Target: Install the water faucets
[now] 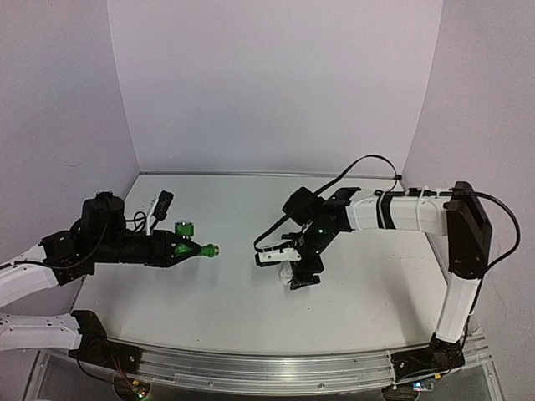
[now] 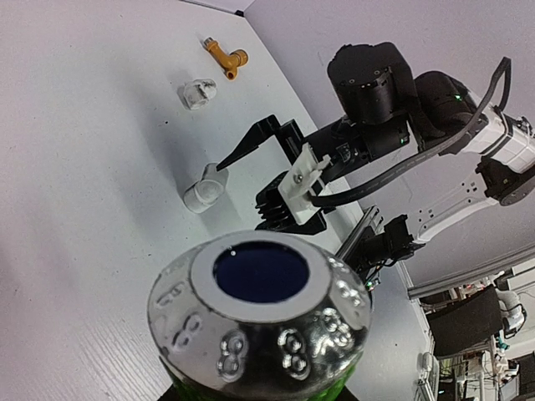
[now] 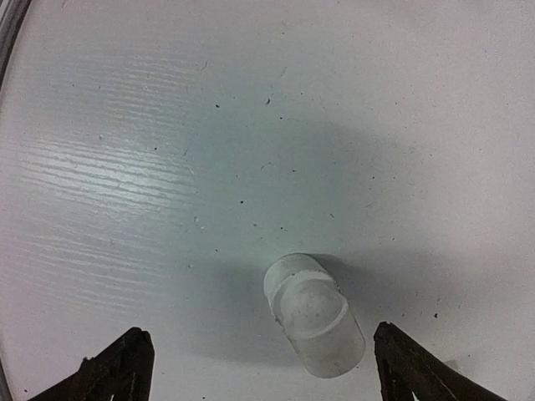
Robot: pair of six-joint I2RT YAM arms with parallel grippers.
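- The right gripper (image 3: 259,338) stands wide open and empty, its fingers (image 3: 117,368) on either side of the white fitting (image 3: 313,322) lying on the table (image 3: 251,125). It should probably centre on the barrel before closing, or the fitting may roll away.
- The left gripper (image 1: 175,249) is clamped on the green faucet (image 1: 191,242), whose metal threaded end points toward the right arm.
- Only the left wrist view shows the yellow faucet (image 2: 224,57) and a second white fitting (image 2: 198,92), lying near each other farther off.
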